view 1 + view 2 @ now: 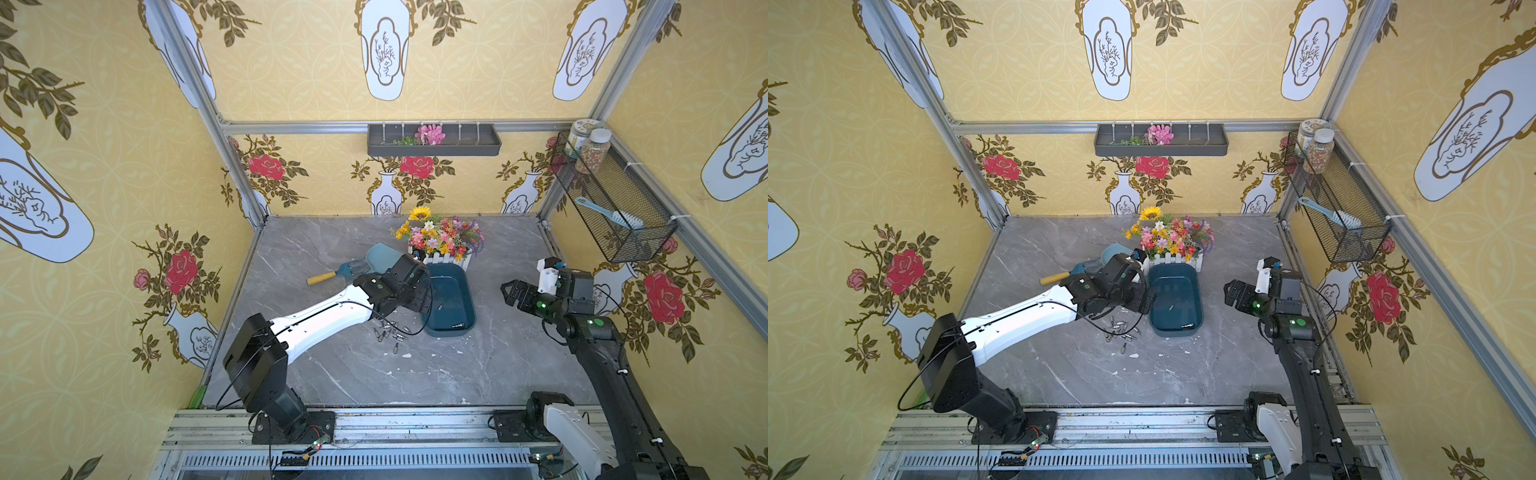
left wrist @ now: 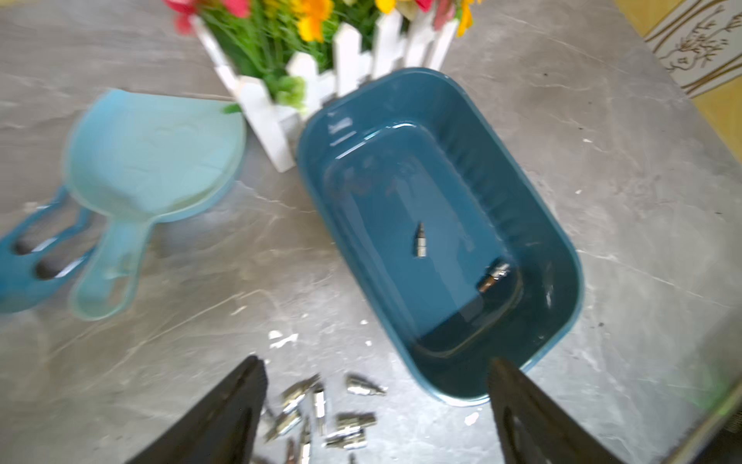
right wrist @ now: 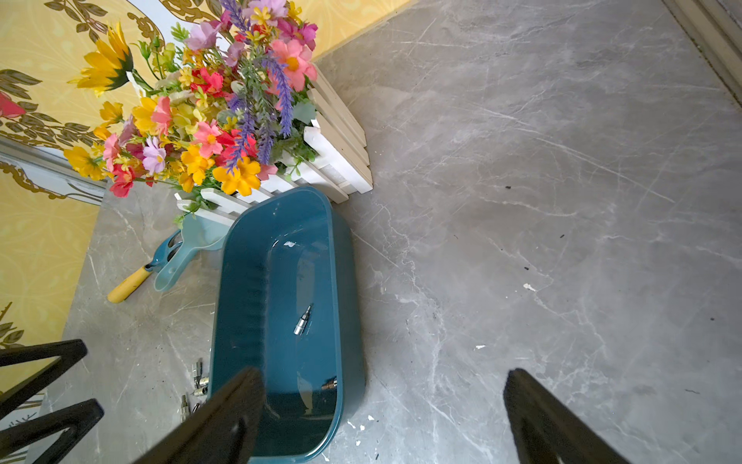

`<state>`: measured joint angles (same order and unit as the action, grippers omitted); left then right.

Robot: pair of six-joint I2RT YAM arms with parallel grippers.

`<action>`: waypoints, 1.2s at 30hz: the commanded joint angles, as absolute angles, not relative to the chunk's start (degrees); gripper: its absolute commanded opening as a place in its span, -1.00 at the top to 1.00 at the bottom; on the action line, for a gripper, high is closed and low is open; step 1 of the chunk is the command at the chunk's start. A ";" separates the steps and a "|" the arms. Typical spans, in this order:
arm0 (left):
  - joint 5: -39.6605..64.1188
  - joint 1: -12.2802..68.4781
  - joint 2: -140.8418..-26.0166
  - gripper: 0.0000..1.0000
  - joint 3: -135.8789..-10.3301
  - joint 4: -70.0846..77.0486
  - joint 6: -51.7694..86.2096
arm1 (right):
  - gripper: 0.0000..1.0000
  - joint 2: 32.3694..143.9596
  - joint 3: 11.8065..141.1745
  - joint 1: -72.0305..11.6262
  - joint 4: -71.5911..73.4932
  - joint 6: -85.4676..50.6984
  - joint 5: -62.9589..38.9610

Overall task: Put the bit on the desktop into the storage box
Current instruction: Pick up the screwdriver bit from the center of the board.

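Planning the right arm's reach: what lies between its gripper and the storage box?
Only bare desktop separates the right gripper from the storage box, seen in both top views.

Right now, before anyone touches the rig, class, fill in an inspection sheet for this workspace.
Surface: desktop grey marble, with white specks.
Job's things: storage box holds two bits; loose bits clustered on the desktop beside it.
Clutter: dustpan, yellow-handled garden tool, flower planter.
Grippers: left gripper open, empty, near the loose bits; right gripper open, empty.
Cables: black cable loops off the left arm.
Surroundings: wall trough; wire basket with jars and brush.
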<state>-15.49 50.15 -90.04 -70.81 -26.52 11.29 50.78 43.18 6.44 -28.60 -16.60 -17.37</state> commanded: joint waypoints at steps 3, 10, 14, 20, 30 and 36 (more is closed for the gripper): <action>-21.90 48.63 -82.87 -1.00 -63.85 -23.11 15.15 | -0.95 51.89 44.03 6.36 -28.58 -15.48 -18.84; -20.25 42.22 -72.20 -1.00 -52.95 -16.40 21.56 | -0.95 52.73 44.96 6.28 -29.18 -15.42 -20.63; -19.50 39.14 -65.57 -1.00 -46.81 -12.13 24.83 | -0.95 53.14 45.43 6.26 -29.87 -15.41 -21.65; -16.72 33.40 -57.63 -1.00 -38.63 -6.28 30.69 | -0.95 55.42 48.05 5.04 -32.63 -14.74 -23.09; -11.45 21.63 -50.04 -1.00 -28.05 1.75 45.14 | -0.89 63.52 57.25 -12.88 -36.73 -14.73 -14.15; -9.55 18.03 -49.90 -1.00 -26.19 3.91 49.17 | -0.74 73.96 69.58 -27.14 -41.26 -13.55 -5.59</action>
<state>-11.46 18.87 -49.74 -26.79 0.40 45.91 70.28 64.97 -22.50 -38.39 -14.74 -12.19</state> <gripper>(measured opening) 0.999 0.884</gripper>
